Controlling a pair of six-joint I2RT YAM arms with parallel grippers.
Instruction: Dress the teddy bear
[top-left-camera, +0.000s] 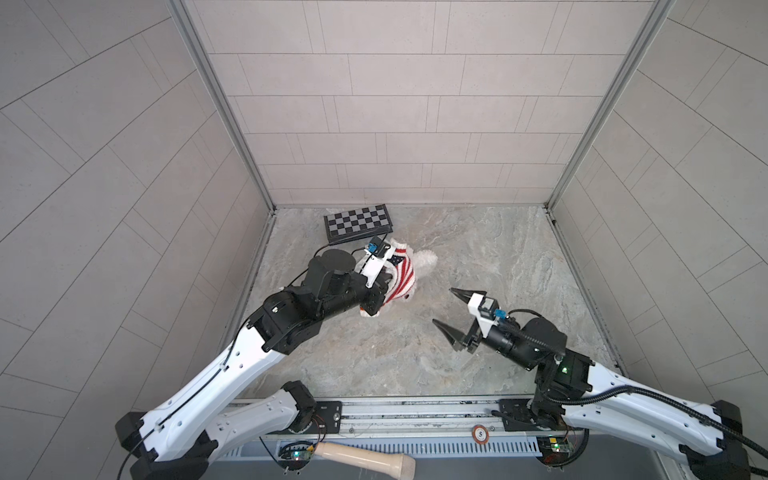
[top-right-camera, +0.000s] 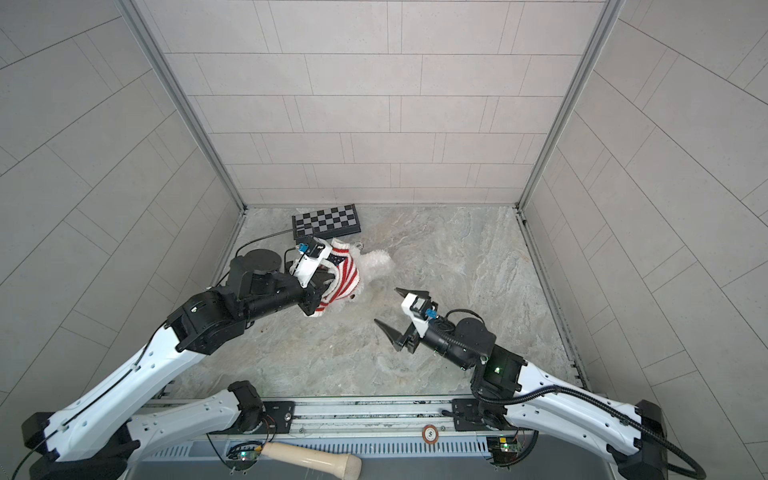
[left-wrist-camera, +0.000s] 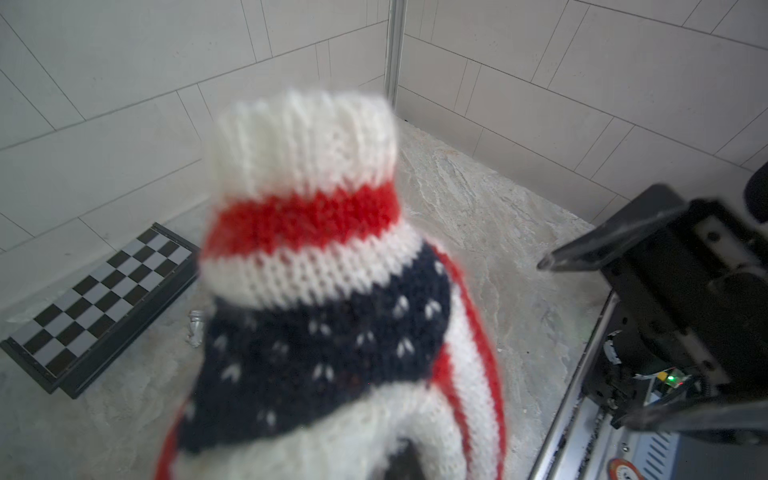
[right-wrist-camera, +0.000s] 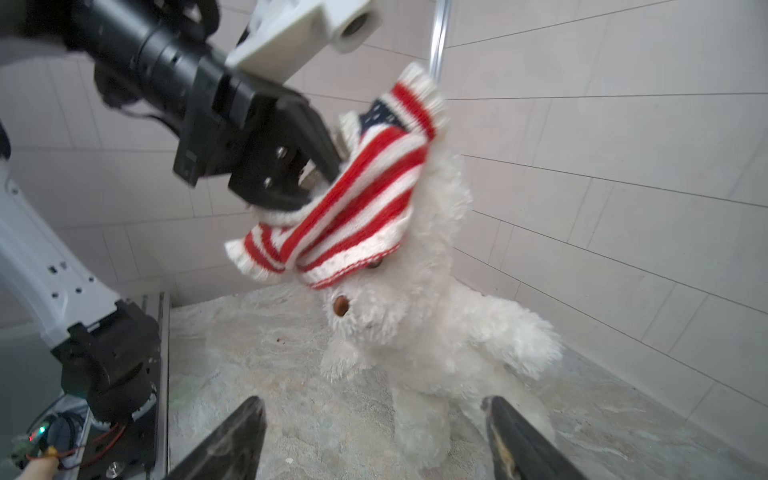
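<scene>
The teddy bear (right-wrist-camera: 419, 332) is held upright over the back left part of the table (top-left-camera: 478, 257), just in front of the folded chessboard (top-left-camera: 358, 222), which lies against the back wall. A red-and-white striped sweater (right-wrist-camera: 365, 195) with a navy starred patch is pulled over the top of the bear's head, down to just above the brown nose, so that the eyes are largely covered. The sweater's white ribbed collar is seen standing up in the left wrist view. The left gripper (right-wrist-camera: 326, 168) is pressed together on the sweater's knit at the side of the head, and the bear is seen hanging by it. Its legs reach down to the table; whether they rest there cannot be told. The right gripper (top-left-camera: 442, 306) is spread wide and empty, set apart from the bear on its right, with both fingers pointed towards it. A cream-coloured wooden handle (top-left-camera: 365, 457) is seen lying at the front edge, beyond the rail.
</scene>
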